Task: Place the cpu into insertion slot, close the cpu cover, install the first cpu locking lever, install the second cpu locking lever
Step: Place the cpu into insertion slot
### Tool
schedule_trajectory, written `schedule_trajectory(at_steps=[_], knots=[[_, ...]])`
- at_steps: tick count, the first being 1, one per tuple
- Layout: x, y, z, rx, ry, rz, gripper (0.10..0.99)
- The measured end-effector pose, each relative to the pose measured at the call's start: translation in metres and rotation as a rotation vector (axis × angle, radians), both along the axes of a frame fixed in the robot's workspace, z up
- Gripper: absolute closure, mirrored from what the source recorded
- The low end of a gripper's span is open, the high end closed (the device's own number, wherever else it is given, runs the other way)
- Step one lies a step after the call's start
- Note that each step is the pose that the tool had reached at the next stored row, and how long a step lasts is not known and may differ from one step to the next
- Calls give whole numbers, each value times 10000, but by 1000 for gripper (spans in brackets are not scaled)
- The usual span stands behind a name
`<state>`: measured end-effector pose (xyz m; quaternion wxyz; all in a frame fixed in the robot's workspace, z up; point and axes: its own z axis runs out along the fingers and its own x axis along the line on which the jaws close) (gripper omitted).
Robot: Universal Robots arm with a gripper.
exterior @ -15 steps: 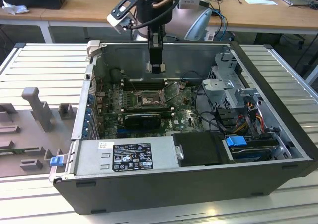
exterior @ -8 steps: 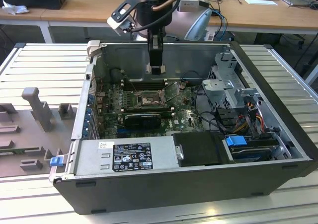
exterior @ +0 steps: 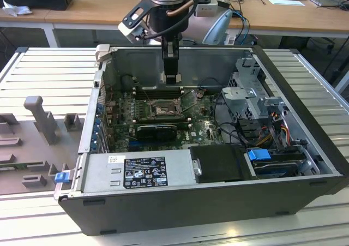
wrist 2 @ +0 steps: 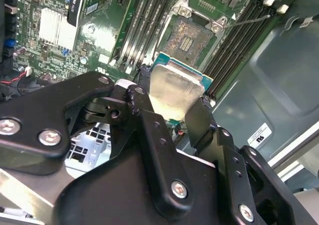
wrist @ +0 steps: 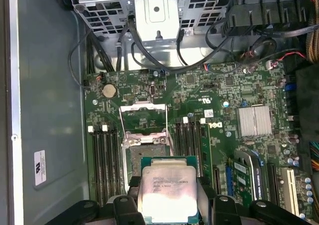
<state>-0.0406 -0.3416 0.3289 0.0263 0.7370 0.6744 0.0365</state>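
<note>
While our claw [wrist 2: 172,106] is clamping the cpu [wrist 2: 175,91] by two opposite edges, we are holding the chip in the air over the insertion slot [wrist: 144,154], apart from it and not yet seated. In both wrist views the pale metal top of the cpu is facing the cameras, with black fingers [wrist: 130,201] pressing on either side. Beside the insertion slot, the cpu cover [wrist: 143,116] is standing raised on its hinge, leaving the dark centre of the slot bare. Long black memory slots [wrist: 104,160] are flanking the insertion slot on both sides, all on the green motherboard [wrist: 224,110]. In the exterior view our arm is reaching down into the open computer case [exterior: 180,202], the claw [exterior: 172,80] hanging just above the insertion slot [exterior: 163,111], and the case is lying on the ribbed metal desk [exterior: 43,71].
</note>
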Motion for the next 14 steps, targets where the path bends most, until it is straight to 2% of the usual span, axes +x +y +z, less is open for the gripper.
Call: schedule_trajectory(at_steps=[14], knots=[[0, 0, -60, 0, 0, 1, 561]])
